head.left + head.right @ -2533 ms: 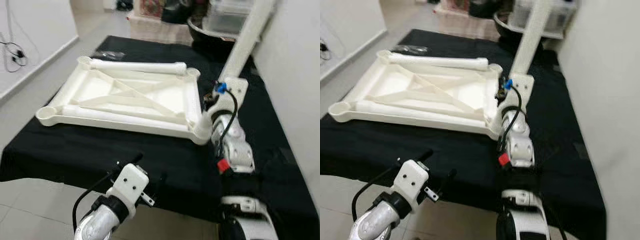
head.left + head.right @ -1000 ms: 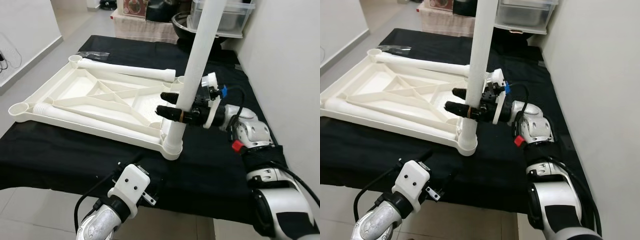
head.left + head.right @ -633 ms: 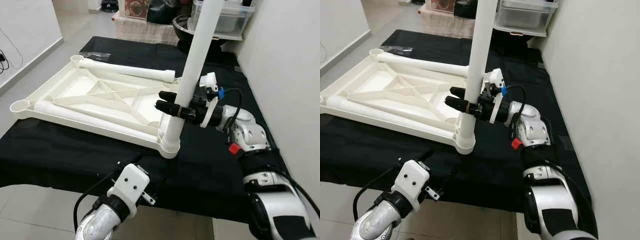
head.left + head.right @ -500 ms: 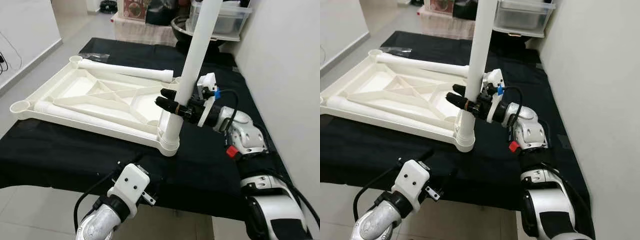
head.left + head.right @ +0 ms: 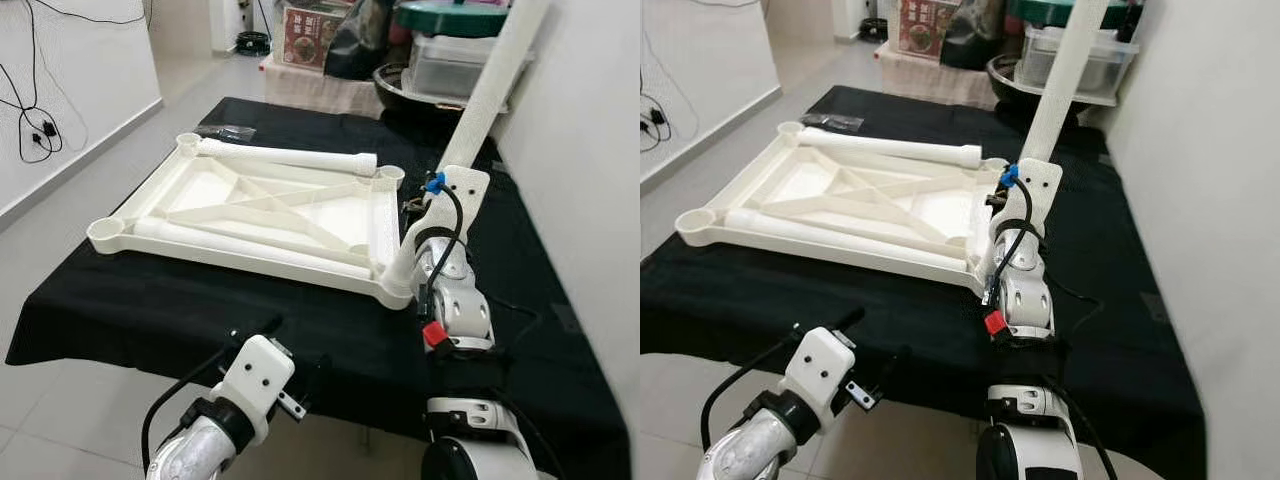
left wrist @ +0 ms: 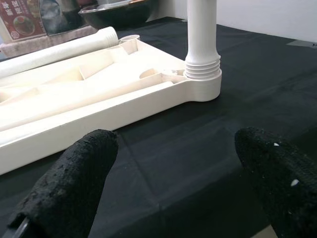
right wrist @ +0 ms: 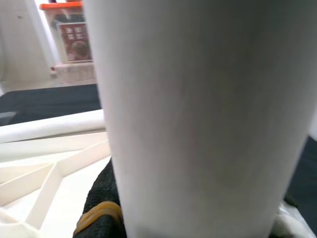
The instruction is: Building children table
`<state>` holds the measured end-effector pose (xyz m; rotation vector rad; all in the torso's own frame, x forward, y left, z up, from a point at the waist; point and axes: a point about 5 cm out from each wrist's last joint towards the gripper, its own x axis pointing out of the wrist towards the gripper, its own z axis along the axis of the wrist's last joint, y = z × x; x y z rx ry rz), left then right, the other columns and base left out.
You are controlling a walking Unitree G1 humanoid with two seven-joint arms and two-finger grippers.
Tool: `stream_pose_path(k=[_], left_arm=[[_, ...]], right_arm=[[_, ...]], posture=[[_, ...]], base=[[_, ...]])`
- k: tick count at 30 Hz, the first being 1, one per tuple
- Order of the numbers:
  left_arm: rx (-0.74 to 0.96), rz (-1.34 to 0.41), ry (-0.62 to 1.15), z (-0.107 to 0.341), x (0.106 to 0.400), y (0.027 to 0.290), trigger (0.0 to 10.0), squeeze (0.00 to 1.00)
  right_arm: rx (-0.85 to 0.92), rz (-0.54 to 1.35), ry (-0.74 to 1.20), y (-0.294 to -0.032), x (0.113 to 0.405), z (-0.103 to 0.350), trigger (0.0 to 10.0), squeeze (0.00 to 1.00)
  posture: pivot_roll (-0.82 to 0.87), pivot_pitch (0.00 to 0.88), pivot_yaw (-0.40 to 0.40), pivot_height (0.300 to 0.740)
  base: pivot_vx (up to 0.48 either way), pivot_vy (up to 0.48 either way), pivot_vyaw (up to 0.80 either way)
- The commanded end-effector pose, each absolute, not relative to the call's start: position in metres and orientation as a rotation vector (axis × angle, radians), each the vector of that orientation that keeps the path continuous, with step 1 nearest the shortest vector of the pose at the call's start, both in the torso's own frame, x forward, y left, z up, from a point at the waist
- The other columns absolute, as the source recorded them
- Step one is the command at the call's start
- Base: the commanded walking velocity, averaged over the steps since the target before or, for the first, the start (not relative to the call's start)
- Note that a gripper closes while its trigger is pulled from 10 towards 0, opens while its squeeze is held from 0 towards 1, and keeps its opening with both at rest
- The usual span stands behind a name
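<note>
The tabletop (image 5: 270, 205) lies upside down on the black cloth (image 5: 150, 300). One leg (image 5: 490, 95) stands in its near right corner socket, with the right gripper (image 7: 106, 218) apparently clamped on it. Two more legs (image 5: 290, 157) lie loose on the tabletop, so three sockets seem unfilled. The left gripper (image 6: 173, 183) hovers near the tabletop's front edge, fingers (image 6: 81, 168) apart.
</note>
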<state>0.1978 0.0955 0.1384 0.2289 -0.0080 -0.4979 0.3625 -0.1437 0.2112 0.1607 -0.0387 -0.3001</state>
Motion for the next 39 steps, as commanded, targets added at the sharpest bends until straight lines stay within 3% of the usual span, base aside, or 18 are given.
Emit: stream_pose_path(k=[1, 2, 3, 7, 8, 9, 10, 11, 13, 18, 19, 20, 23, 27, 29, 31, 33, 39], left_arm=[[0.223, -0.509, 0.012, 0.135, 0.197, 0.095, 10.0, 0.00], [0.223, -0.509, 0.012, 0.135, 0.197, 0.095, 10.0, 0.00], [0.222, -0.509, 0.012, 0.135, 0.197, 0.095, 10.0, 0.00], [0.220, -0.509, 0.012, 0.135, 0.197, 0.095, 10.0, 0.00], [0.220, -0.509, 0.012, 0.135, 0.197, 0.095, 10.0, 0.00], [0.218, -0.509, 0.012, 0.135, 0.197, 0.094, 10.0, 0.00], [0.218, -0.509, 0.012, 0.135, 0.197, 0.094, 10.0, 0.00], [0.215, -0.509, 0.012, 0.135, 0.197, 0.094, 10.0, 0.00], [0.215, -0.509, 0.012, 0.135, 0.197, 0.094, 10.0, 0.00], [0.212, -0.510, 0.012, 0.134, 0.197, 0.094, 10.0, 0.00], [0.212, -0.510, 0.012, 0.134, 0.197, 0.094, 10.0, 0.00], [0.212, -0.513, 0.011, 0.134, 0.197, 0.093, 10.0, 0.00], [0.213, -0.512, 0.011, 0.134, 0.197, 0.093, 10.0, 0.00], [0.214, -0.505, 0.009, 0.135, 0.197, 0.093, 10.0, 0.00], [0.214, -0.505, 0.009, 0.135, 0.197, 0.093, 10.0, 0.00], [0.215, -0.505, 0.009, 0.135, 0.197, 0.094, 10.0, 0.00], [0.215, -0.505, 0.009, 0.135, 0.197, 0.094, 10.0, 0.00], [0.215, -0.506, 0.009, 0.135, 0.196, 0.094, 10.0, 0.00]], right_arm=[[0.236, -0.318, 0.073, -0.136, 0.360, 0.185, 10.0, 0.00], [0.258, -0.298, 0.053, -0.130, 0.362, 0.189, 10.0, 0.00], [0.276, -0.262, 0.009, -0.126, 0.363, 0.195, 10.0, 1.00], [0.223, -0.239, -0.106, -0.129, 0.366, 0.214, 10.0, 1.00], [0.220, -0.231, -0.127, -0.132, 0.367, 0.217, 10.0, 0.13], [0.231, -0.146, -0.194, -0.141, 0.370, 0.226, 10.0, 0.00], [0.231, -0.146, -0.194, -0.141, 0.370, 0.226, 10.0, 0.00], [0.263, 0.017, -0.265, -0.153, 0.375, 0.238, 10.0, 0.00], [0.263, 0.017, -0.265, -0.153, 0.375, 0.238, 10.0, 0.00], [0.267, 0.371, -0.243, -0.168, 0.378, 0.244, 10.0, 0.00], [0.267, 0.371, -0.243, -0.168, 0.378, 0.244, 10.0, 0.00], [0.286, 0.597, -0.174, -0.172, 0.376, 0.240, 10.0, 0.00], [0.271, 0.675, -0.153, -0.172, 0.374, 0.237, 10.0, 0.00], [0.265, 1.041, -0.082, -0.158, 0.359, 0.225, 10.0, 0.00], [0.265, 1.041, -0.082, -0.158, 0.359, 0.225, 10.0, 0.00], [0.238, 1.219, -0.045, -0.151, 0.352, 0.220, 10.0, 0.00], [0.233, 1.267, -0.036, -0.148, 0.352, 0.221, 10.0, 0.00], [0.207, 1.320, -0.045, -0.140, 0.356, 0.225, 10.0, 0.00]], posture=[[0.13, 0.091, -0.089, 0.740], [0.13, 0.091, -0.089, 0.740], [0.13, 0.091, -0.089, 0.740], [0.12, 0.090, -0.091, 0.740], [0.12, 0.091, -0.090, 0.740], [0.12, 0.091, -0.093, 0.740], [0.12, 0.091, -0.093, 0.740], [0.12, 0.090, -0.093, 0.740], [0.12, 0.090, -0.093, 0.740], [0.12, 0.088, -0.096, 0.740], [0.12, 0.088, -0.096, 0.740], [0.12, 0.087, -0.097, 0.740], [0.13, 0.086, -0.099, 0.740], [0.13, 0.090, -0.103, 0.740], [0.13, 0.090, -0.103, 0.740], [0.14, 0.090, -0.102, 0.740], [0.14, 0.090, -0.104, 0.740], [0.14, 0.091, -0.103, 0.740]], base=[[0.000, 0.000, 0.00], [0.000, 0.000, 0.00], [0.000, 0.000, 0.00], [0.000, 0.000, 0.00], [0.000, 0.000, 0.00], [0.000, 0.000, 0.00], [0.000, 0.000, 0.00], [0.000, 0.000, 0.00], [0.000, 0.000, 0.00], [0.000, 0.000, 0.00], [0.000, 0.000, 0.00], [0.000, 0.000, 0.00], [0.000, 0.000, 0.00], [0.000, 0.000, 0.00], [0.000, 0.000, 0.00], [0.000, 0.000, 0.00], [0.000, 0.000, 0.00], [0.000, 0.000, 0.00]])
